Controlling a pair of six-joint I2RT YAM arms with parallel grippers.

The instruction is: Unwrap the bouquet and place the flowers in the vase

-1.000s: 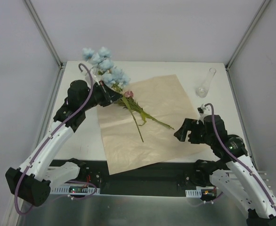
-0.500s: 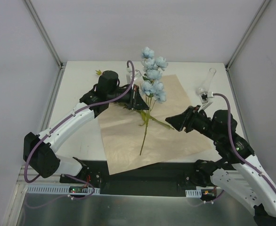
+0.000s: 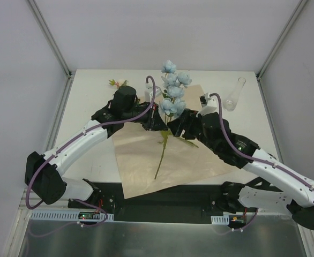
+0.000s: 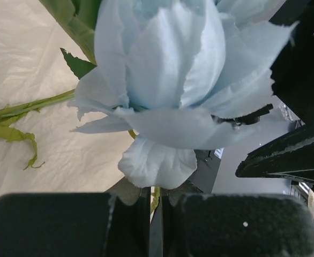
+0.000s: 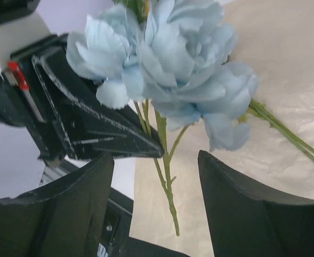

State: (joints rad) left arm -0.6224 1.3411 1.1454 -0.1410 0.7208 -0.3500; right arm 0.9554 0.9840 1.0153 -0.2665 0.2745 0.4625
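The bouquet is undone: its tan paper point(image 3: 146, 155) lies spread flat on the table. My left gripper point(image 3: 161, 122) point(image 4: 156, 197) is shut on the thin green stem of a spray of pale blue flowers point(image 3: 173, 88) point(image 4: 162, 80) point(image 5: 167, 64), holding it upright above the paper. My right gripper point(image 3: 179, 126) point(image 5: 157, 176) is open, its fingers point(image 5: 76, 209) on either side of the stem point(image 5: 166, 171) just below the left gripper, not touching it. The clear glass vase point(image 3: 233, 95) stands upright at the far right.
A loose green stem point(image 3: 185, 140) point(image 5: 291, 136) lies on the paper under the right arm. A pink and green sprig point(image 3: 116, 83) lies on the table behind the left arm. Both arms crowd the table's middle. Metal frame posts stand at the back corners.
The left arm has swung the blue spray from the back left to above the paper and stood it upright. The right arm has reached left to it, jaws narrowing round the stem.
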